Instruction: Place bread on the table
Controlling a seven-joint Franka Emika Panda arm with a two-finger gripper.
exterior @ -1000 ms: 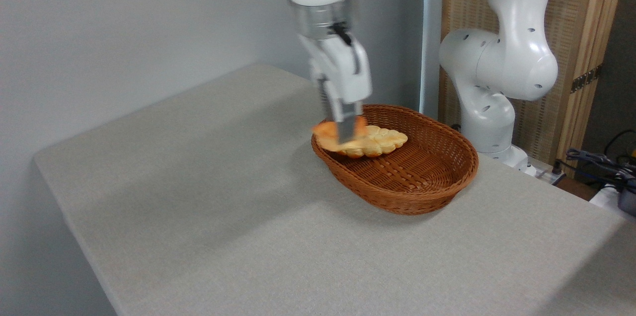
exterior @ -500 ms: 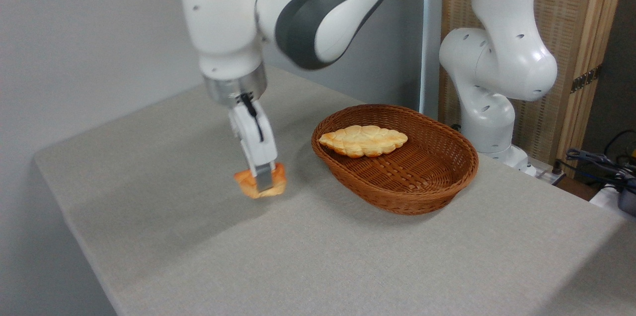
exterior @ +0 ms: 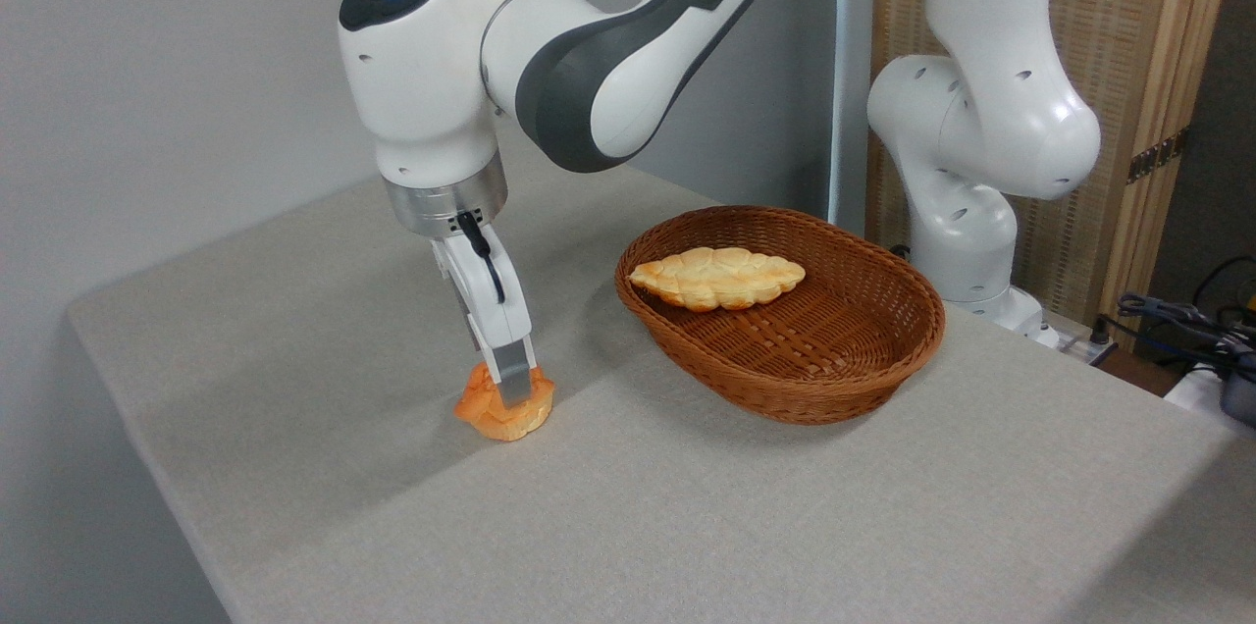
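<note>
The grey cloth-covered tabletop (exterior: 324,310) filled most of the view, its left edge set against a plain pale wall. On its left half, the bun (exterior: 504,405) rested on the cloth, tilted, its orange lobed top turned partly to the left and its paler base low on the right. The tool (exterior: 512,387) pointed downward onto the bun, its fingers (exterior: 511,375) opening wide at the bun's sides and releasing it. Above, the white wrist carried a lit blue indicator, and the grey-and-white arm rose toward the upper right. A shadow lay across the cloth below and to the left of the bun. To the right, near but apart from the bun, stood the brown wicker basket (exterior: 854,359), holding a pale braided loaf (exterior: 717,278) against its far left wall. Beyond the basket stood the arm's white base, with a wooden screen behind it and cables at the far right edge.
</note>
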